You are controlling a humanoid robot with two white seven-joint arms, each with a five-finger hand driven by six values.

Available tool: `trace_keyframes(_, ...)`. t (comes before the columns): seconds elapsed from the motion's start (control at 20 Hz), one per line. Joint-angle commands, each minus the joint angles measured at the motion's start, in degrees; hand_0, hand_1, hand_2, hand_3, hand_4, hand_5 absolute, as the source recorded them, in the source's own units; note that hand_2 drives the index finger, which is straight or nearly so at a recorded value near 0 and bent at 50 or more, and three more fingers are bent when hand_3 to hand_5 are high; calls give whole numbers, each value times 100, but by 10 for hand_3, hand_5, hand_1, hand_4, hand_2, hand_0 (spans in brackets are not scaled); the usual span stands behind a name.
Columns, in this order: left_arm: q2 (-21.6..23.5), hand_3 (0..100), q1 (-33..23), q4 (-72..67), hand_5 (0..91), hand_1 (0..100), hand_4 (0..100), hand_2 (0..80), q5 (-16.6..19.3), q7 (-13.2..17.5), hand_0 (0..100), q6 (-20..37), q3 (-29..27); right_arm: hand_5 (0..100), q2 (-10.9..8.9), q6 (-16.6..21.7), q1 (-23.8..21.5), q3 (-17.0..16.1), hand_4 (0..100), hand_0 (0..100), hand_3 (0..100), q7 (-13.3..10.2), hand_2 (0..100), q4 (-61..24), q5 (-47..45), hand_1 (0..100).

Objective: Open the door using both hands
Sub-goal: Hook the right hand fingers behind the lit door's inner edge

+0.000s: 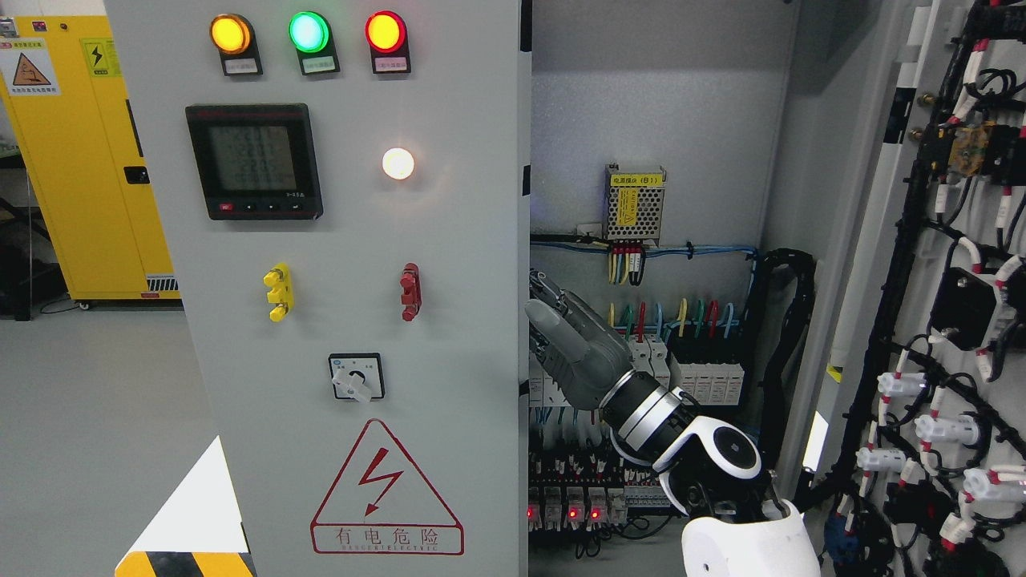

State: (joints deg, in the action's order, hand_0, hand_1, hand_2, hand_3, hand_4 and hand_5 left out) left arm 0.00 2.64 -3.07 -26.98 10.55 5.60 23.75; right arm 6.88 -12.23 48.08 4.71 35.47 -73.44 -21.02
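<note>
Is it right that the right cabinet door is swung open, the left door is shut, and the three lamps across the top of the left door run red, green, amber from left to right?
Not quite. The head view shows the lamps running amber, green, red from left to right. The rest holds: the right door is swung open and the left door is shut, with the right hand at its free edge.

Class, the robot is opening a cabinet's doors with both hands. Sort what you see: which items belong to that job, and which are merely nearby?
Job: grey metal left door; open right door with black wiring; right robot hand.

Nearby: yellow storage cabinet; three round indicator lamps; black digital meter.
</note>
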Motion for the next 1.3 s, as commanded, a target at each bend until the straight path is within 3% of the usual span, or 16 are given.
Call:
trace_keyframes(0.0,-26,0,-1,0,0,556,0,0,0,0,120,-7,7,0,-2,-52,79,-101,0,0,0,180,40,172,-7,500)
trace_keyframes(0.65,-26,0,-1,0,0,556,0,0,0,0,120,2,-2,0,-20,-61,122,-163,0,0,0,215,40,207,-7,500)
trace_keyframes(1.25,-26,0,-1,0,0,556,0,0,0,0,120,2,-2,0,-29,-403,193,-163,0,0,0,232,40,163,-359,500)
